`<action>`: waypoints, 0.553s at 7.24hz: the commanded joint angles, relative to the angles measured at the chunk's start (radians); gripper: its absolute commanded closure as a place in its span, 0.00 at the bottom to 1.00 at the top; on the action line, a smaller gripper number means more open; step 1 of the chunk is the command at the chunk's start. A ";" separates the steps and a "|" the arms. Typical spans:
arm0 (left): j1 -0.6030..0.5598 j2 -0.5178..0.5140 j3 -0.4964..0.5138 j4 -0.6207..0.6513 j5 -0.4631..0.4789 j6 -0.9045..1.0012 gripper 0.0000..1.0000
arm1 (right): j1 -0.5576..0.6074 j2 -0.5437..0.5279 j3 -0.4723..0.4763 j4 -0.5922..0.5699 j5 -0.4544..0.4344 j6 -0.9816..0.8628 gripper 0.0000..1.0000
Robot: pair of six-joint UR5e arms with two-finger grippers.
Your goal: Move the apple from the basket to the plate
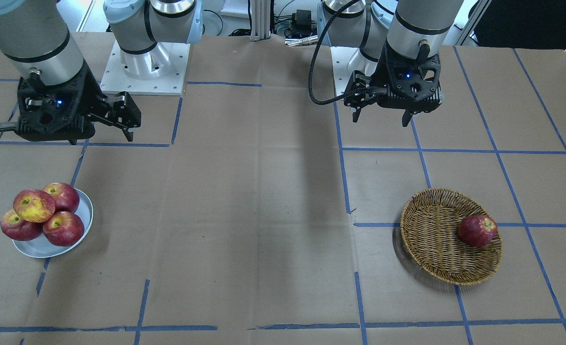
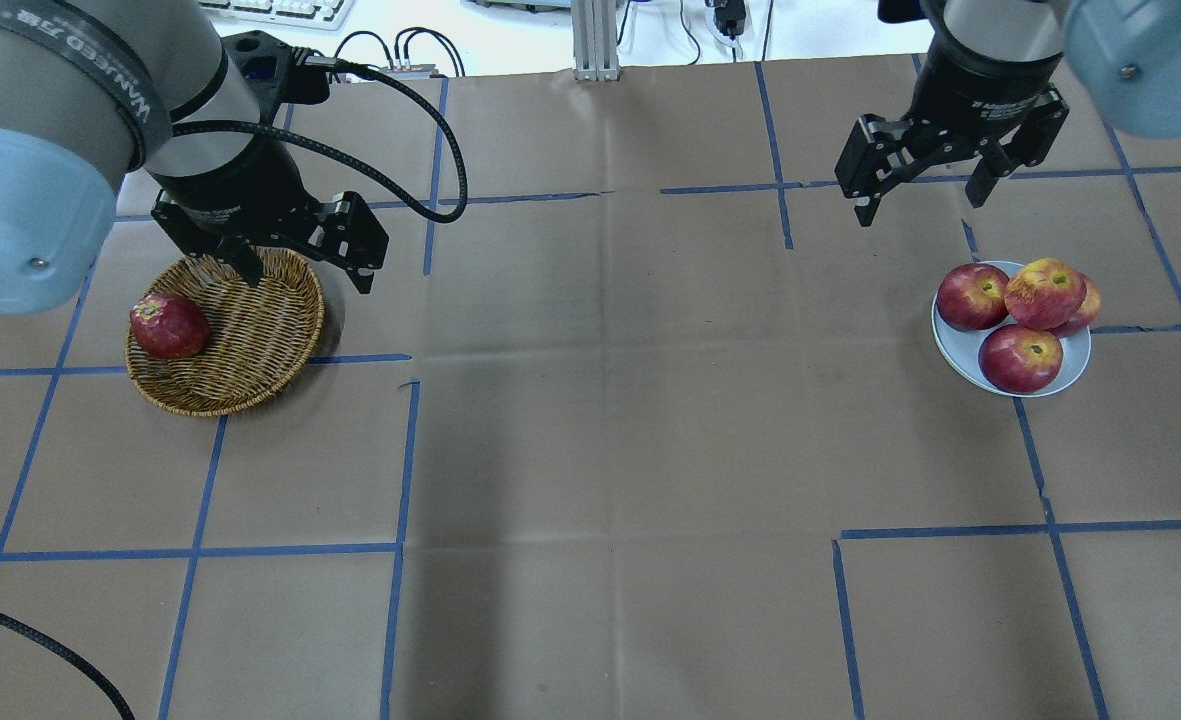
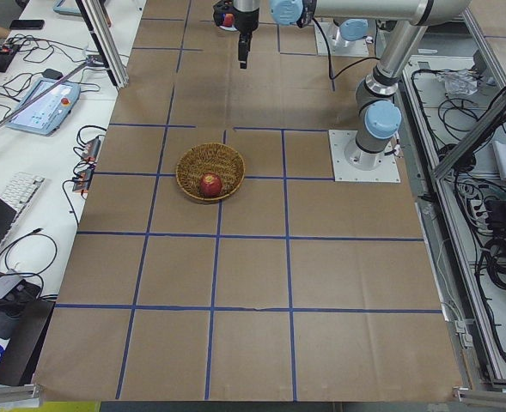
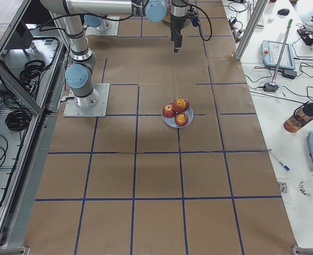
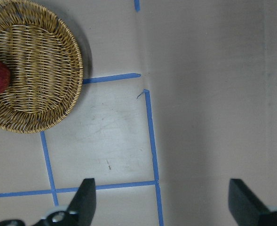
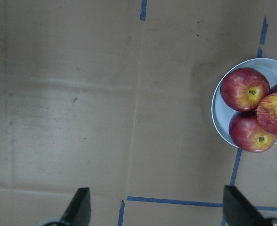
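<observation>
The yellow-streaked apple (image 1: 34,205) lies on top of three darker red apples (image 1: 63,228) on the pale plate (image 1: 85,201); it also shows in the overhead view (image 2: 1045,293) and the right wrist view (image 6: 274,113). The wicker basket (image 1: 431,239) (image 2: 250,340) (image 5: 39,70) holds one dark red apple (image 1: 477,231) (image 2: 169,326) at its rim. My left gripper (image 1: 381,117) (image 2: 308,275) hangs open and empty high above the table, beside the basket toward the table's middle. My right gripper (image 1: 101,136) (image 2: 918,205) is open and empty, raised on the robot side of the plate.
Brown paper with a blue tape grid (image 2: 590,450) covers the table. The two arm bases (image 1: 144,67) stand at the robot's edge. A black cable (image 2: 420,130) loops off the left wrist. The basket and the plate sit at opposite ends.
</observation>
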 commanded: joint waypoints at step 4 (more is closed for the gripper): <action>0.000 0.000 0.000 0.000 0.000 0.000 0.01 | -0.001 -0.001 0.002 0.018 0.019 -0.001 0.00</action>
